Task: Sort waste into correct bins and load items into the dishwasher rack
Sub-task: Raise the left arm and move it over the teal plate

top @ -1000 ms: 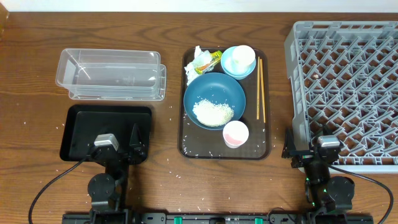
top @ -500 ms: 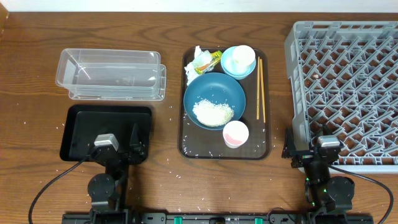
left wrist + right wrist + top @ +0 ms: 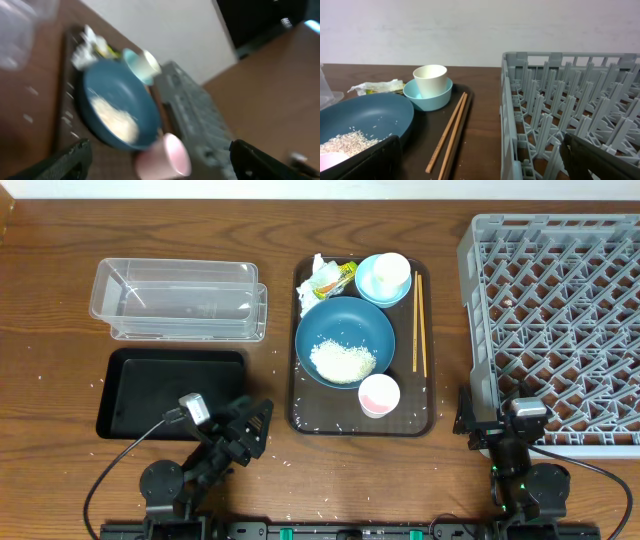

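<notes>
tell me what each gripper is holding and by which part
Nothing is held: the left gripper and the right gripper are both open and empty.

Overhead: bright, even light, sharp focus; short soft shadows, mild sheen on the clear tub (image 3: 180, 300). Left wrist: heavy blur throughout, dark-blue bowl (image 3: 115, 95) smeared. Right wrist: sharp, evenly lit.
</notes>
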Controlling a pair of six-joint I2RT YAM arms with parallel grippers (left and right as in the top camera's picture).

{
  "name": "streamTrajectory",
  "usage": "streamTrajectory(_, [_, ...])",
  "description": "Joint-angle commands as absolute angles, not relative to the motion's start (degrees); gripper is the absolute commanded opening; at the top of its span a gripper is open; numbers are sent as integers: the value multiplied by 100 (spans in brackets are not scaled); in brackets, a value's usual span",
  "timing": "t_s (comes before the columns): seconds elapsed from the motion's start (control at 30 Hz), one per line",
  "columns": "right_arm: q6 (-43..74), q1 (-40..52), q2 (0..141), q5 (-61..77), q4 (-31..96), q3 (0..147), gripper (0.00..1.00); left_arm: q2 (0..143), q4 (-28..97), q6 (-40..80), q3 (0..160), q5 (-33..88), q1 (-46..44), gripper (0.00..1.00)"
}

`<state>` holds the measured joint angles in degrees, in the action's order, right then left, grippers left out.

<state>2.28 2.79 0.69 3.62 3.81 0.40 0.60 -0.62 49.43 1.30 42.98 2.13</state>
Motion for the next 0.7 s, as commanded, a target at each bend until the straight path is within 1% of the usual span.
streamTrajectory(0.0, [163,226,38,327,405,32,99,27,-491,5776,27,4958,189,90])
streamTrajectory(0.13, [163,226,38,327,405,32,99,30,-1846,5774,75,5317,189,90])
streamTrajectory(0.2, [163,226,38,327,405,32,99,30,-2119,5701,207,5310,191,90])
streamTrajectory(0.27, [163,226,38,327,405,32,99,69,-2102,5343,432,5312,191,90])
streamTrajectory(0.4, [161,226,38,327,405,32,99,412,-1675,4606,961,5310,196,90])
streamTrajectory(0.57, [161,226,38,327,405,32,99,1350,-1339,3592,1710,5312,196,90])
streamTrajectory(0.67, [161,226,38,327,405,32,99,1964,-1245,3221,2117,5312,196,90])
